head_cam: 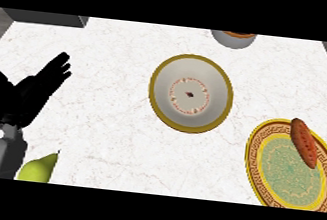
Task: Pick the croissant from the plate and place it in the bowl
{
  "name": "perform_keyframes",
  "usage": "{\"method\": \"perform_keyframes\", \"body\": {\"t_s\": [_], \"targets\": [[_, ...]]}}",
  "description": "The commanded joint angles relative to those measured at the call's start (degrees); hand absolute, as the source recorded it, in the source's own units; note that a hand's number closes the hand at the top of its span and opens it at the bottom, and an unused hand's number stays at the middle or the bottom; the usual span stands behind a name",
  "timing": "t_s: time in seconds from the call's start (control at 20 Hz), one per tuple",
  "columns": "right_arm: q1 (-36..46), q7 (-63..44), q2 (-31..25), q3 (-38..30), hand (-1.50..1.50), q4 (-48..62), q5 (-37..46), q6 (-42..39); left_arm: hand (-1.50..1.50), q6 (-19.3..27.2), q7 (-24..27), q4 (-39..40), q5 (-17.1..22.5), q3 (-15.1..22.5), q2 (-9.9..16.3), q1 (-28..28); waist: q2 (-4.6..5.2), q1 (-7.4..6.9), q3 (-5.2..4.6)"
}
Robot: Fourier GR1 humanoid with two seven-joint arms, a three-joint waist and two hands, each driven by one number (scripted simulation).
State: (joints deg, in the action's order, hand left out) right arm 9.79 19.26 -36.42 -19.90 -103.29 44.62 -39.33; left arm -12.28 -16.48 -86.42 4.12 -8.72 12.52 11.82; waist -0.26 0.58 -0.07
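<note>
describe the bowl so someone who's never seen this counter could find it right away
On the white marble counter, look near the middle, left of the yellow patterned plate holding the croissant. The bowl is grey-white with a gold rim and a reddish ring inside, and holds nothing.

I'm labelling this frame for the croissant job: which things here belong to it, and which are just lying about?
Job: croissant, plate, bowl.

Lying about: pear at the lower left, grey pot at the far edge, left hand resting open.

Long reddish-brown croissant [305,142] lies on the gold-rimmed green patterned plate [264,165] at the desk's right edge; the gold-rimmed white bowl [191,93] sits mid-desk, apart.
</note>
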Motion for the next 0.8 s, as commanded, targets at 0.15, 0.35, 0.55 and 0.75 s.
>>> {"method": "perform_keyframes", "body": {"t_s": [0.15, 0.35, 0.55, 0.75], "targets": [[8.2, -13.8, 5.4, -1.5, 1.50, -9.3, -11.5, -14.1, 0.00, -1.4, 2.4, 0.1, 0.1, -0.5, 0.3, -2.9, 0.10, -0.53, -0.04], [16.4, -27.9, 10.5, -2.3, 1.50, -12.3, -19.7, -21.0, 0.00, -2.2, 4.4, 3.1, 0.3, -1.5, 1.1, -1.5, 0.13, -0.44, -0.09], [20.3, -36.7, 16.4, 2.1, 1.50, -12.5, -21.5, -18.8, 0.00, 0.5, -0.2, -1.3, -0.3, 0.1, -0.8, -0.6, 0.14, -0.71, 0.01], [29.5, -48.2, 22.6, 8.5, 1.50, -10.6, -19.9, -14.6, 0.00, -0.7, -0.3, 0.7, 0.0, 0.4, -0.4, 0.7, 0.15, -0.87, -0.02]]}}
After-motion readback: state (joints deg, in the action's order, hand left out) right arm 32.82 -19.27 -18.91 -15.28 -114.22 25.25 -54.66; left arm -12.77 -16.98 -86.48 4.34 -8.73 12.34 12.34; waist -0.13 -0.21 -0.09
